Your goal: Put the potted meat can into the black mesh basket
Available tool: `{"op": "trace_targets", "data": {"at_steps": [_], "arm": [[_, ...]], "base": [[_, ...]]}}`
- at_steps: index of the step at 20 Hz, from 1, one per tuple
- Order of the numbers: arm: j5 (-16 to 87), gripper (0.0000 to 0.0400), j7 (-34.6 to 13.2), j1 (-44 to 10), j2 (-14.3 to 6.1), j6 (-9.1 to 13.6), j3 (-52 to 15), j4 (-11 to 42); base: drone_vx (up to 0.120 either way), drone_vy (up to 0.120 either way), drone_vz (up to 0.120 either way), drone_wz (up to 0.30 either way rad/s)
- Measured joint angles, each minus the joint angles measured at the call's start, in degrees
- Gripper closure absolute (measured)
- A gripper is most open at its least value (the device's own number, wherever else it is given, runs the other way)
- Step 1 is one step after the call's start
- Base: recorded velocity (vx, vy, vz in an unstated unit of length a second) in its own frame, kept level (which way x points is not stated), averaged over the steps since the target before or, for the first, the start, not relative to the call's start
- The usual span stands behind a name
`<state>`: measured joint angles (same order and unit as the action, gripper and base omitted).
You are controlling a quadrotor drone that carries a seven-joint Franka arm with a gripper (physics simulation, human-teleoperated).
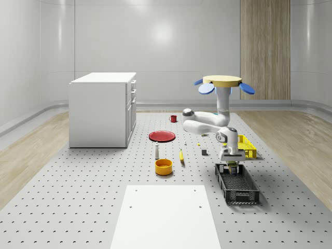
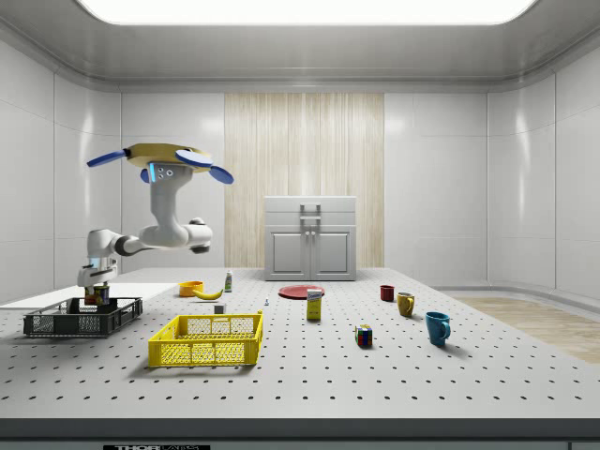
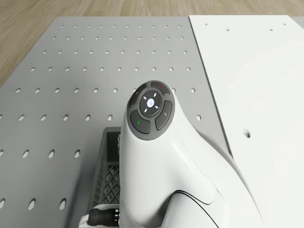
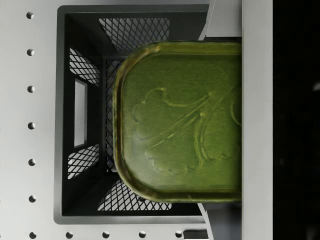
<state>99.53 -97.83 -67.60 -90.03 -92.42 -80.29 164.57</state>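
The potted meat can (image 4: 180, 120), its green lid embossed with a leaf, is held between two pale fingers (image 4: 222, 20) in the wrist view. My gripper (image 1: 232, 165) is shut on it. The can (image 1: 233, 168) hangs at rim height over the far end of the black mesh basket (image 1: 238, 189). In the side view the can (image 2: 97, 296) sits just above the basket (image 2: 82, 321) toward its right end. The basket's mesh walls (image 4: 85, 115) lie straight below the can. The drone (image 1: 222, 80) hovers above the table behind the basket, arm bent down and forward.
A yellow basket (image 1: 248, 147) stands just behind the black one. An orange bowl (image 1: 163, 166), a banana (image 1: 181, 156), a small bottle (image 1: 156, 151) and a red plate (image 1: 162, 136) lie to the whole-scene view's left. A white cabinet (image 1: 104, 109) stands far left, a white sheet (image 1: 166, 215) in front.
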Motion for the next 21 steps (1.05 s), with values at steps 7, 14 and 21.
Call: {"op": "trace_targets", "data": {"at_steps": [7,14,21], "arm": [[-0.02,0.0114,-0.01,-0.01,-0.05,-0.05,-0.01,0.0],[-0.12,0.007,0.1,-0.01,-0.1,-0.15,-0.01,-0.01],[-0.29,0.0013,0.37,0.0,-0.18,-0.33,-0.01,-0.03]], "base": [[0.12,0.0,0.0,0.0],[0.023,0.0,0.0,0.0],[0.0,0.0,0.0,0.0]]}}
